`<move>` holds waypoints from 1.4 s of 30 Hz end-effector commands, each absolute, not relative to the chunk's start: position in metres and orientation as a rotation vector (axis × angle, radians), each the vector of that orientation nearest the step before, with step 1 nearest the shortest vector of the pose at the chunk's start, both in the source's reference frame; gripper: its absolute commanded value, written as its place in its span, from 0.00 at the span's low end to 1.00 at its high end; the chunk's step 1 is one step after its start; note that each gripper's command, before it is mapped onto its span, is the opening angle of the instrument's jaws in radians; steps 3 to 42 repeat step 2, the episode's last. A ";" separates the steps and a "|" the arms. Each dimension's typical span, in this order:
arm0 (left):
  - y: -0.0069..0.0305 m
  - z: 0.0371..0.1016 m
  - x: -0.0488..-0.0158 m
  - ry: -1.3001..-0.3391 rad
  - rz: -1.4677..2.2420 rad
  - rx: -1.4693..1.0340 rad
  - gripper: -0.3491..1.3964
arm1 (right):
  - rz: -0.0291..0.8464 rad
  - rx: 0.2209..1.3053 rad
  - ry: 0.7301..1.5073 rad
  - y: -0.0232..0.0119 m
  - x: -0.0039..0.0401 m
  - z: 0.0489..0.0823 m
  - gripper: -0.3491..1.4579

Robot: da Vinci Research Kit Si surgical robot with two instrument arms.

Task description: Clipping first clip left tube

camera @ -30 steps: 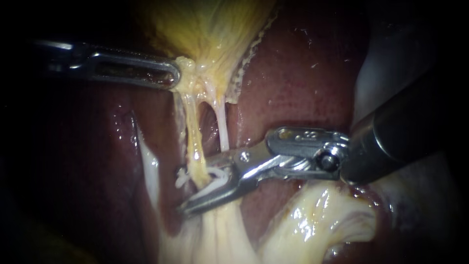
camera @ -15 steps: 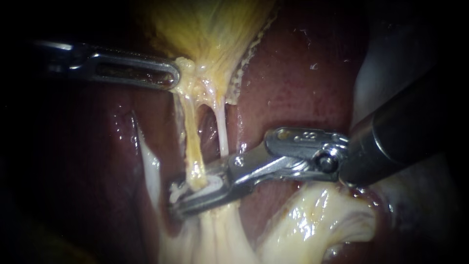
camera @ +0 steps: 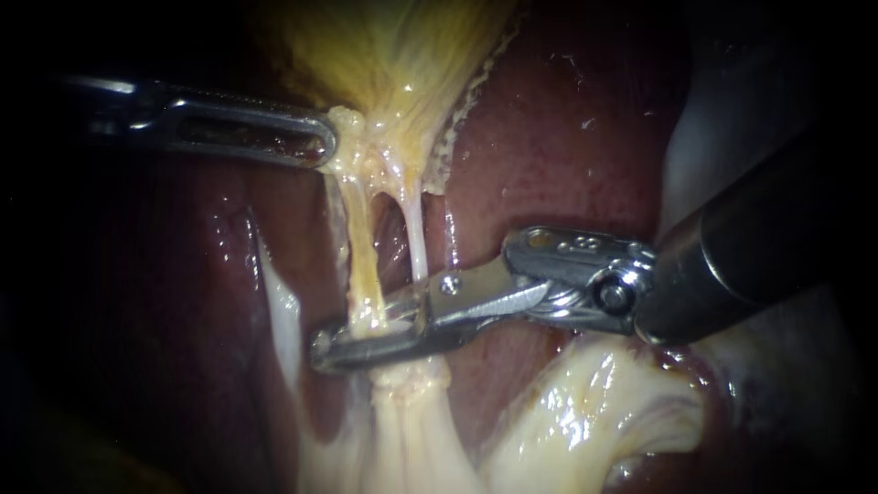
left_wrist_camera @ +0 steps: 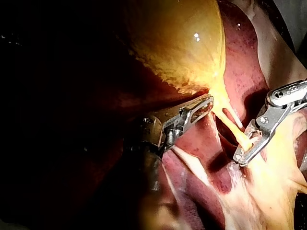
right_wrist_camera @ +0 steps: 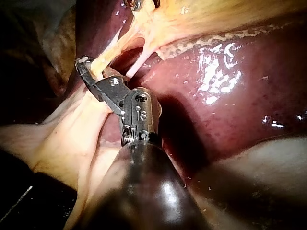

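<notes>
Reached around the left tube (camera: 361, 265) low down with the right instrument (camera: 322, 346), jaws still open around it. Ran thin and yellow from the gallbladder (camera: 393, 55) down to the pale tissue (camera: 412, 439), just beside the thinner, whiter right tube (camera: 416, 242). Could not make out a clip inside the jaws. Gripped the narrow end of the gallbladder with the left instrument (camera: 326, 146), jaws clamped on it, and held it stretched.

Looked soft, wet and slippery, and very light. Would likely slide between metal jaws if gripped loosely. Seemed easy to tear or squash, so best squeezed gently and straight across, never tugged. Best taken on the bare part low down, away from the right tube, to catch one tube only.

Lay over the dark red liver (camera: 567, 155), shiny, wet and soft. Left little room: right tube close against the upper jaw, liver right behind, pale tissue touching the right instrument from below. Showed nothing of the bench, only dark all round.
</notes>
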State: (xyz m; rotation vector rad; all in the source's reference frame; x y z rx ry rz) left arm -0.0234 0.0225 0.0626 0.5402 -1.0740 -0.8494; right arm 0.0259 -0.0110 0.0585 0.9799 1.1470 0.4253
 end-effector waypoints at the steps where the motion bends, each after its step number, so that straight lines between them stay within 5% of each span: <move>1: 0.0225 0.0626 -0.0234 -1.074 -0.850 0.540 0.00 | 0.424 0.980 1.147 -0.0110 0.0260 0.0585 0.00; 42: 0.0225 0.0626 -0.0234 -1.074 -0.850 0.540 0.00 | 0.424 0.980 1.147 -0.0110 0.0260 0.0585 0.00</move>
